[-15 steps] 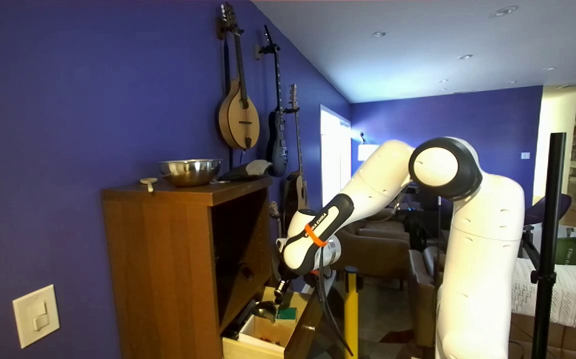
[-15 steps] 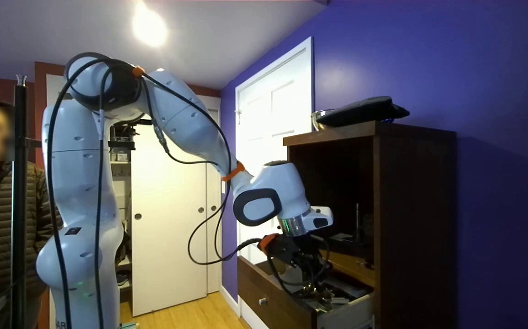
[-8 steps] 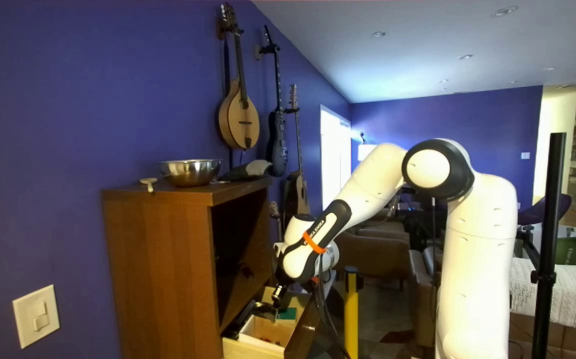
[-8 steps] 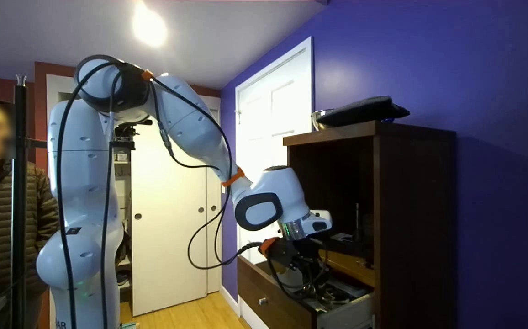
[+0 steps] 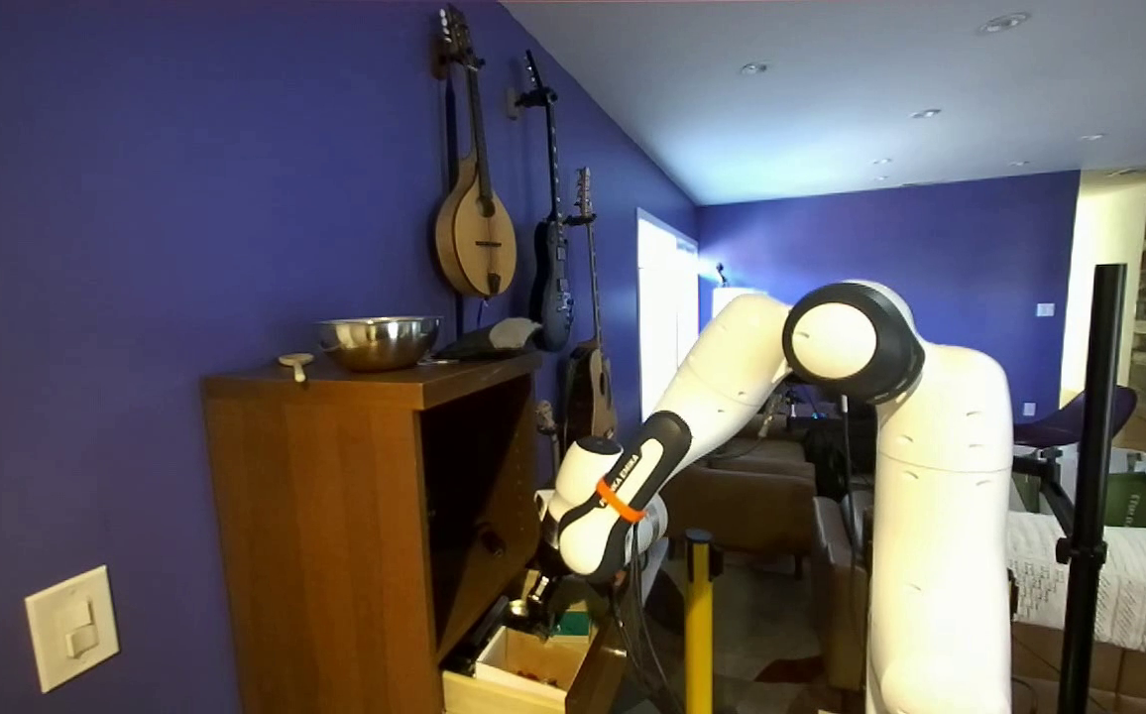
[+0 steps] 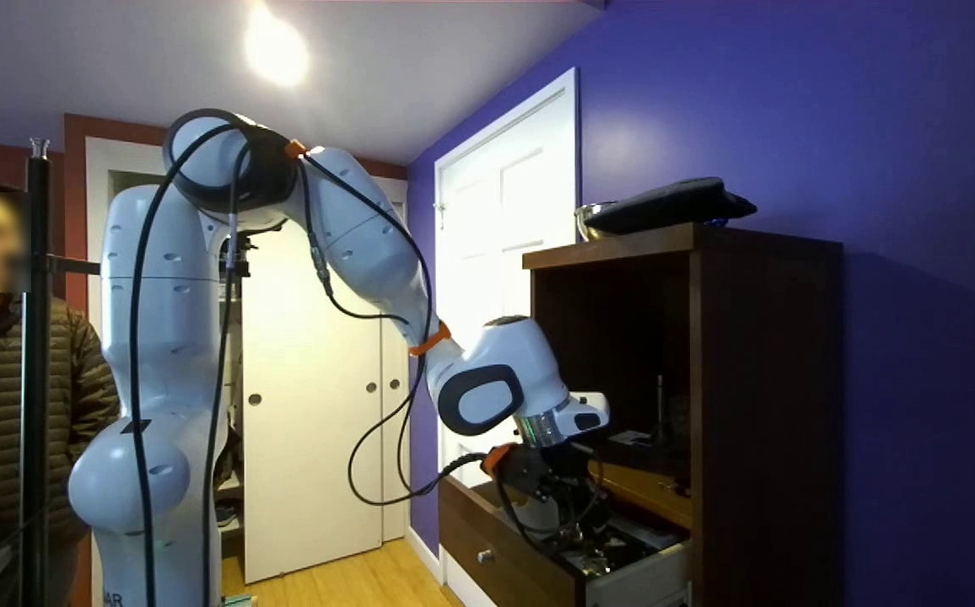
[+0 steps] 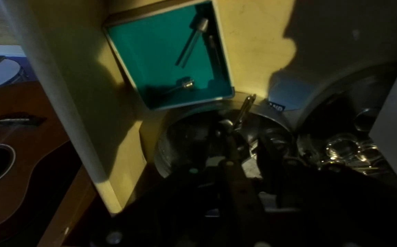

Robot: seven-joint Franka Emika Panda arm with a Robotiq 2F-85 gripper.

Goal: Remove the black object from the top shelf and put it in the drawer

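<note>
My black gripper [image 5: 535,599], over the open pale-wood drawer [image 5: 484,696], is slightly open and opening, and I cannot locate the black object; any release should come low, clear of the teal-lined square box [image 7: 136,48].

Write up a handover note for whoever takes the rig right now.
Gripper: low over the open drawer; slightly open and opening; too dark to tell whether it is holding anything.
In the drawer: a teal-lined box and a round metal container, among other things.
Top shelf: deep in shadow; a thin upright item shows inside.
Black object: can't be picked out for certain.
Done: drawer is open; the transfer itself can't be confirmed.
Left: check whether the black object is held; if so, probably release it in the drawer, then lift clear.
</note>
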